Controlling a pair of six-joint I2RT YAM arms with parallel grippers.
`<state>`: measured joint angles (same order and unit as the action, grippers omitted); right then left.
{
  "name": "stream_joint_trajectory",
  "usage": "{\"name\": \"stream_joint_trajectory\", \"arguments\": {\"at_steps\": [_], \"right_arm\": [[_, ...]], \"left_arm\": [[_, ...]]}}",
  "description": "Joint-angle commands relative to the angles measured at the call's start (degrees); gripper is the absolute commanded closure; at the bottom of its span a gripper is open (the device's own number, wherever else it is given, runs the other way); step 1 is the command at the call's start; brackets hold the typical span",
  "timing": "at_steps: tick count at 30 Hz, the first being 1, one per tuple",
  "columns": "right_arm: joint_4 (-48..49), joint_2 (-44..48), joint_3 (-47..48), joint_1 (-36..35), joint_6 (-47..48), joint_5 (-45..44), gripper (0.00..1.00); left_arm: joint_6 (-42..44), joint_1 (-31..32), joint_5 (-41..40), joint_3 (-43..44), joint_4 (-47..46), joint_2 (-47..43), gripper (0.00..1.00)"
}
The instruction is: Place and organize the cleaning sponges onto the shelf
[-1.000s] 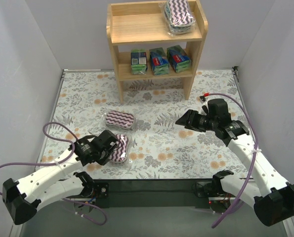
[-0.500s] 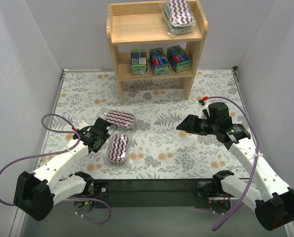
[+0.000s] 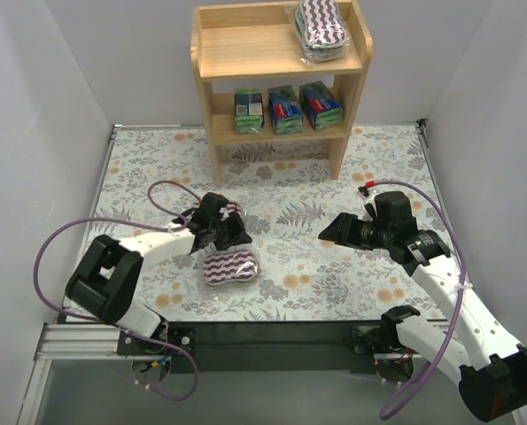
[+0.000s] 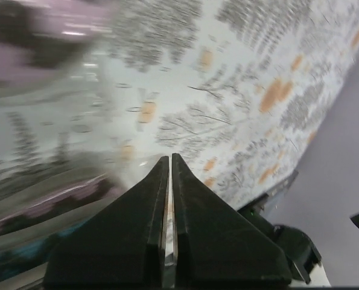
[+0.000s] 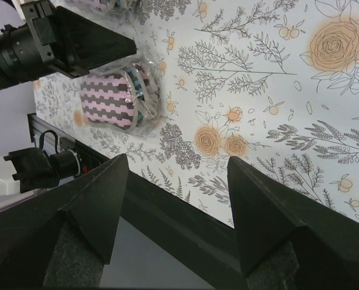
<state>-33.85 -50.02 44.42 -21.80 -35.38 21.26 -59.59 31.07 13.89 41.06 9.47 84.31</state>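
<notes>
On the flowered mat (image 3: pixel 378 168), a wrapped sponge (image 3: pixel 230 266) lies just beside my left gripper (image 4: pixel 169 158), whose fingers are pressed together; whether they caught film, I cannot tell. A thin pinch of slippery wrap could slide out on the way to the shelf (image 3: pixel 245 55). My right gripper (image 5: pixel 176 162) hangs spread wide, empty.

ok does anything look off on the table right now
One wrapped purple-striped sponge lies askew on the table near its front edge, beside the shut left end effector, not on the shelf. Nothing looks spilled or damaged.
</notes>
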Motion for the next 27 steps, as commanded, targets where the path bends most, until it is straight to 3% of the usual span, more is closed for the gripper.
{"name": "stream_joint_trajectory", "arguments": {"at_steps": [1,6,7,11,14,17,21,27], "right_arm": [[-0.6,0.5,-0.6,-0.3,0.7,-0.3,0.39],[-1.0,-0.3,-0.2,-0.2,2.3,-0.3,0.39],[-1.0,-0.5,-0.4,-0.3,2.9,-0.3,0.39],[-0.9,-1.2,-1.0,-0.3,4.3,0.9,0.38],[-0.9,-1.9,-1.3,-0.3,5.8,1.7,0.37],[-0.8,-2.3,-1.9,-0.5,6.5,2.4,0.37],[-0.1,-3.0,-2.9,-0.6,6.7,3.4,0.37],[1.8,-3.6,-4.6,-0.6,6.4,5.1,0.37]], "left_arm": [[2.0,4.2,10.3,6.7,-7.0,3.0,1.00],[4.3,3.9,-4.5,10.8,5.8,-6.4,0.99],[5.8,3.8,-6.9,13.1,11.8,-7.9,0.83],[10.1,1.6,-12.0,15.9,26.3,-14.2,0.43],[12.1,0.3,-11.3,14.1,35.2,-17.0,0.34],[11.6,0.3,-8.3,9.3,39.2,-21.9,0.30],[9.9,0.2,-10.4,6.4,46.0,-28.3,0.28],[10.4,0.0,-11.2,0.6,47.7,-31.4,0.27]]}}
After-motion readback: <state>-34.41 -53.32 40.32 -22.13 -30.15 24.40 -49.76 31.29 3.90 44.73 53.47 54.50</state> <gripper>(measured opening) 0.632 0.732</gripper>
